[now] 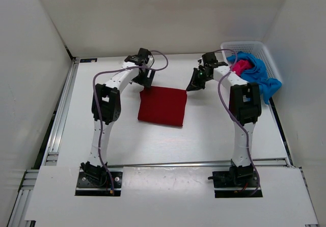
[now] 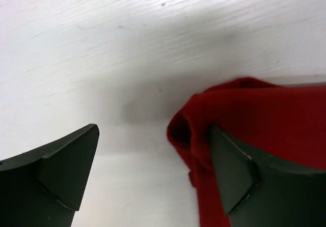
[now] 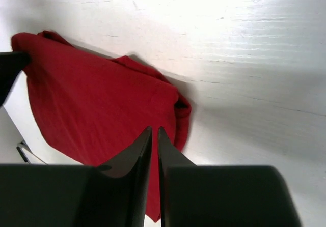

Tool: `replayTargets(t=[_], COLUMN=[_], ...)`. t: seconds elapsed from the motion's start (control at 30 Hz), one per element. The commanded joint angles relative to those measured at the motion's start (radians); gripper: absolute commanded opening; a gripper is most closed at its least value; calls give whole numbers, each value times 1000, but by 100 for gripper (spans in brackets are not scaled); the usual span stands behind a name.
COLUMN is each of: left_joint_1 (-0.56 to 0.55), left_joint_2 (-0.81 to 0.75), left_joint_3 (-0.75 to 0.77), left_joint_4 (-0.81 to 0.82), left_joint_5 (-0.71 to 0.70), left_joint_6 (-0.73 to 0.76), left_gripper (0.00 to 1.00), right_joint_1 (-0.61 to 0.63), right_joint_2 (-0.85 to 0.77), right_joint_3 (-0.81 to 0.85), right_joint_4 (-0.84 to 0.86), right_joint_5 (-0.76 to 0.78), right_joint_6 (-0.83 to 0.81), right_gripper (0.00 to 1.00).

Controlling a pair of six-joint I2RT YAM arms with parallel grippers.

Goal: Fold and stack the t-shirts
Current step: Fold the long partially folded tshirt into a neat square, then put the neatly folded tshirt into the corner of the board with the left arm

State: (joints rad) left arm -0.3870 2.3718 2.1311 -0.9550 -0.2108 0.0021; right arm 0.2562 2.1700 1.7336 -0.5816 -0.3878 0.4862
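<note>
Dark red t-shirt [image 1: 162, 106] folded on counter [image 1: 153, 145]; left claw [image 2: 153, 130] wide, right claw [image 3: 154, 130] nearly closed, empty. Next, likely: fold dark red t-shirt smaller.

We see bright, even overhead light; the table [image 2: 153, 13] glares white toward twelve o'clock in both wrist views. Soft shadows pool mid-frame. Near fingers [image 2: 61, 176] blur slightly.

A: Item one?
B: Dark red t-shirt [image 1: 162, 106], folded to a flat square, lying well left of the basket [image 1: 254, 47].
A: Others?
B: Magenta-pink t-shirt [image 1: 241, 66], blue t-shirt [image 1: 260, 77]: crumpled together in that basket, blue draping over its rim.
</note>
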Motion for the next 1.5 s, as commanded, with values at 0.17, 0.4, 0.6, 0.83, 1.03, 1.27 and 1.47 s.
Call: replayTargets(t=[0.17,0.4,0.6,0.83,1.03,1.27,1.47], left_joint_1=[114,94,94,94,123,255,425], left_joint_2=[-332,-275,-178,-132,-132,-123,-53], left_joint_3=[-198,-338,-301,-289,-269,-217,-65], left_joint_4=[4,-44,-65,-87,-87,-77,-65], left_joint_5=[379,573,571,561,530,413,228], left_joint_6=[-2,-2,-2,-2,-2,-2,-2], left_gripper=[100,100,93,45,11,11,11], right_joint_1=[-5,-5,-5,-5,-5,-14,-23], right_joint_2=[-182,-268,-306,-337,-346,-337,-328], right_joint_3=[-127,-289,-327,-327,-287,-266,-256], right_joint_4=[-55,-27,-27,-38,-67,-98,-138], right_joint_5=[-19,-19,-19,-10,12,55,76], right_joint_6=[-57,-57,-66,-66,-75,-106,-115], right_gripper=[15,16,16,16,16,19,19])
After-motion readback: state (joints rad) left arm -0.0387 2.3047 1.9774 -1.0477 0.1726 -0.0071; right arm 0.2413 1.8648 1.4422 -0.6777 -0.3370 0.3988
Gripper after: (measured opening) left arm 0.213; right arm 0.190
